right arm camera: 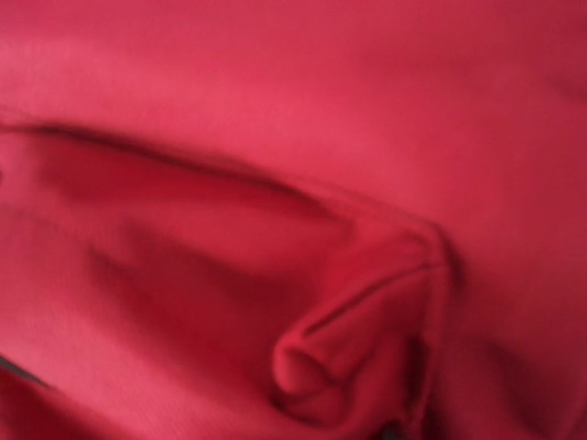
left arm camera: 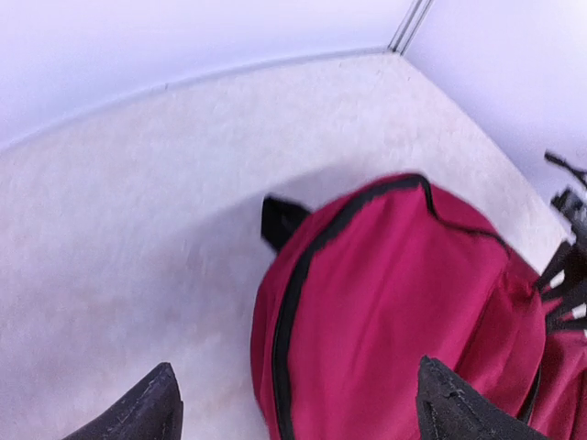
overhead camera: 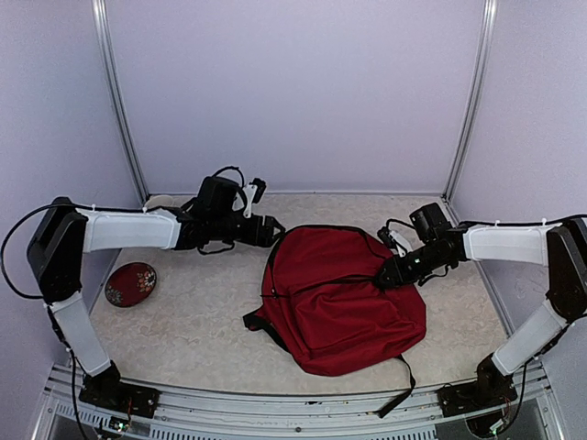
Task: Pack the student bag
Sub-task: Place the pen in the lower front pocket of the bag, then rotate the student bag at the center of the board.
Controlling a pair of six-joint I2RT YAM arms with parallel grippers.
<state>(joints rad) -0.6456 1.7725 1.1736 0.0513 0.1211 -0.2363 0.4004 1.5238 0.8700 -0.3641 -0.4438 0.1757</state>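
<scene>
The student bag (overhead camera: 344,312) lies flat on the worktop (overhead camera: 202,321), a bit to the 3 o'clock side of the middle. It is big and dark red. Its long way runs from about 11 o'clock to 5 o'clock. The round top end points to the far wall, at 11 o'clock. A black strap (overhead camera: 401,392) trails off the near end at 5 o'clock. A black zip (left arm camera: 290,312) runs along the edge of the bag.

The left hand (overhead camera: 271,229) is at the bag's top corner, on the 10 o'clock side. Its two fingers (left arm camera: 138,411) are spread wide apart. It holds nothing. The bag's top end lies just ahead of the fingers.

The right hand (overhead camera: 387,275) is down on the bag at its 2 o'clock side. Its own camera sees only blurry red cloth with a bunched fold (right arm camera: 367,353). The fingers do not show, so I cannot tell if this hand is open or closed. It may be touching the cloth.

A small red oval thing (overhead camera: 130,284) lies far off at 9 o'clock, well apart from the bag.
</scene>
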